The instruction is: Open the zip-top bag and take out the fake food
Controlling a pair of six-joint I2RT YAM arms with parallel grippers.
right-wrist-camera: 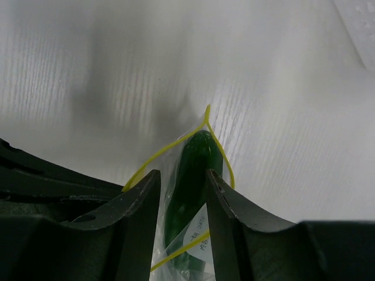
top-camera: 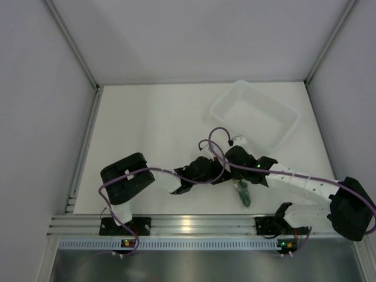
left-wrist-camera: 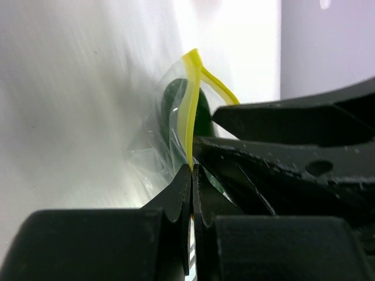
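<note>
The zip-top bag (top-camera: 244, 189) lies just in front of both wrists near the table's front edge, the dark green fake food (top-camera: 244, 198) inside it. My left gripper (left-wrist-camera: 191, 167) is shut on the bag's yellow-green zip strip (left-wrist-camera: 190, 105), and the fake food (left-wrist-camera: 202, 117) shows behind the strip. The zip strip (right-wrist-camera: 161, 153) loops apart around the fake food (right-wrist-camera: 196, 167). My right gripper (right-wrist-camera: 183, 175) is open, its fingers straddling the bag (right-wrist-camera: 176, 234) and the food inside. In the top view the left gripper (top-camera: 226, 177) and right gripper (top-camera: 239, 178) meet above the bag.
A rigid clear rectangular bin (top-camera: 220, 108) stands at the back right; its corner (right-wrist-camera: 357, 17) shows in the right wrist view. Metal rails (top-camera: 188, 226) run along the near edge. Side walls enclose the white table (top-camera: 147, 129).
</note>
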